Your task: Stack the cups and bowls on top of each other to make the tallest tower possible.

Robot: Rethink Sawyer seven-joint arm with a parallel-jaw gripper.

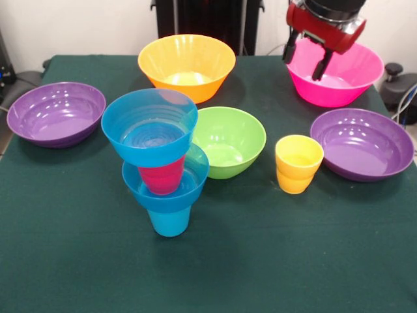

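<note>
While the claw (304,62) hung released over the pink bowl (339,81) at 1 o'clock, the tower (159,160) looked tippy; any nudge could topple it.

This looks like a robotics lab or test room rather than a home. A table (65,261) draped in plain dark green cloth (273,261) fills the view, set against a bare white wall (78,26) at twelve o'clock, with the black pedestal (208,19) of a machine standing there and a red and black robot arm (326,23) entering at one o'clock. Cables (407,104) and dark equipment (399,88) sit at three o'clock, more dark gear (8,75) at nine o'clock, and the bright plastic bowls (187,65) are laid out like test props.
</note>
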